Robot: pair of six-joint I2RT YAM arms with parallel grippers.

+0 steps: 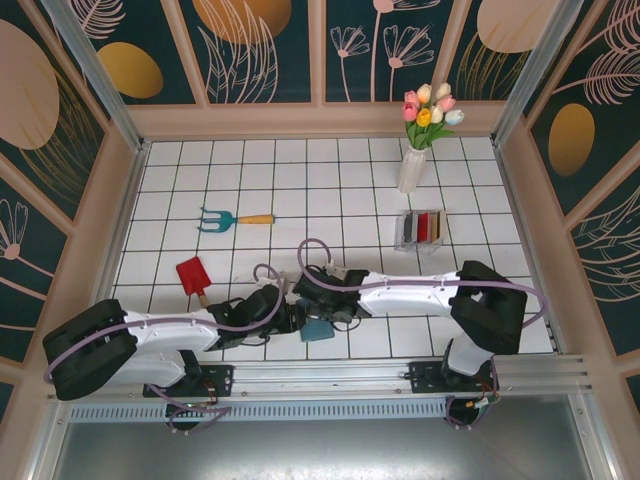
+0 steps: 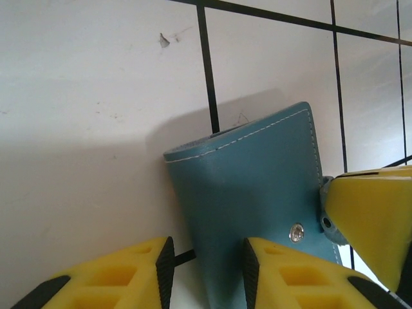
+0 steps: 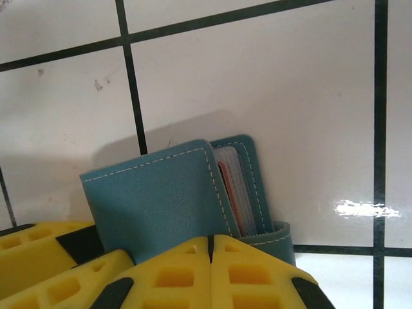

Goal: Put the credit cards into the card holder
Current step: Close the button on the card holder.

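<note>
No readable text, labels, brands or numbers in any view. The card holder (image 3: 154, 193) cover is plain teal with pale stitching, and no lettering can be made out on it. The snap (image 2: 296, 232) on the card holder is bare metal, no marking legible. The credit cards (image 3: 228, 190) inside the card holder show edges only, so any print can't be read.

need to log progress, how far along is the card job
Done: some cards sit in the wallet slots. In hand: both grippers are at the wallet, right gripper shut at its flap, left gripper open. Left: other cards stand in the clear rack.
</note>
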